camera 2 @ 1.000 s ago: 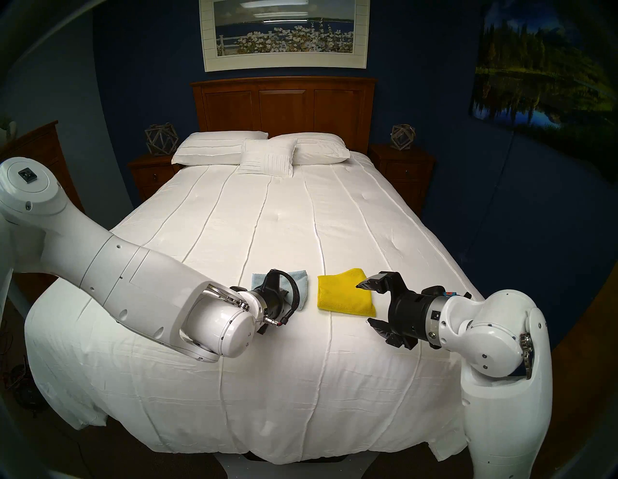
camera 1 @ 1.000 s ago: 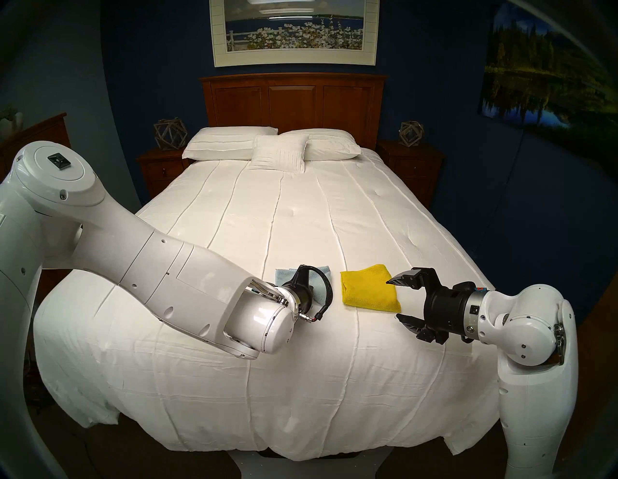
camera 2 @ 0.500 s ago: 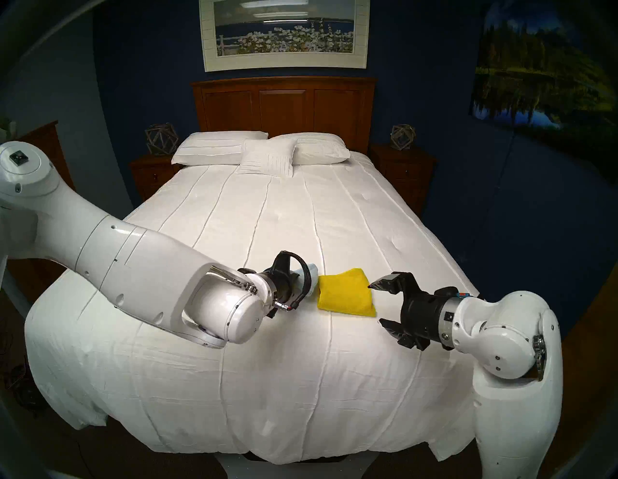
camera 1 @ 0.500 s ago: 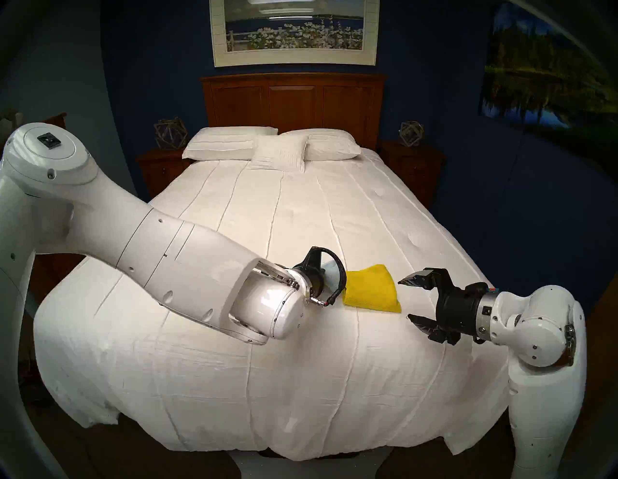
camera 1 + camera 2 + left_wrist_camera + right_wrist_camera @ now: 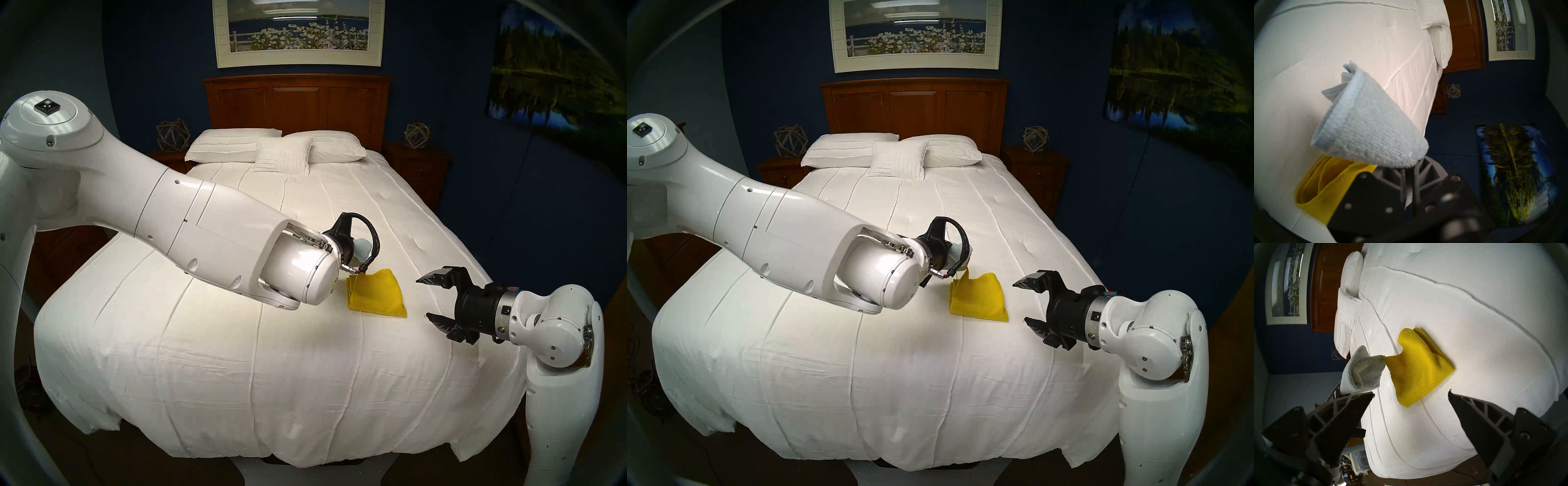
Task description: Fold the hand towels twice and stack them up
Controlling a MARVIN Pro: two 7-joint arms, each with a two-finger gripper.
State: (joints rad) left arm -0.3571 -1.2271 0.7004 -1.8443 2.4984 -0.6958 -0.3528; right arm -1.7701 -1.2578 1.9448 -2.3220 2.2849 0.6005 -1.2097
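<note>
Our left gripper (image 5: 1407, 171) is clamped on the folded blue towel (image 5: 1371, 129), held in the air above the yellow towel (image 5: 1417, 368) on the bed (image 5: 305, 356). A yellow corner looks snagged and lifted with it; we risk unfolding it. Right gripper (image 5: 1411, 405) hangs spread, empty.

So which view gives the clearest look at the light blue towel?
The left wrist view: the folded light blue towel fills the frame's middle, weave and layered edges visible. The right wrist view shows it smaller, touching the yellow towel. In both head views it is mostly hidden behind the left arm.
</note>
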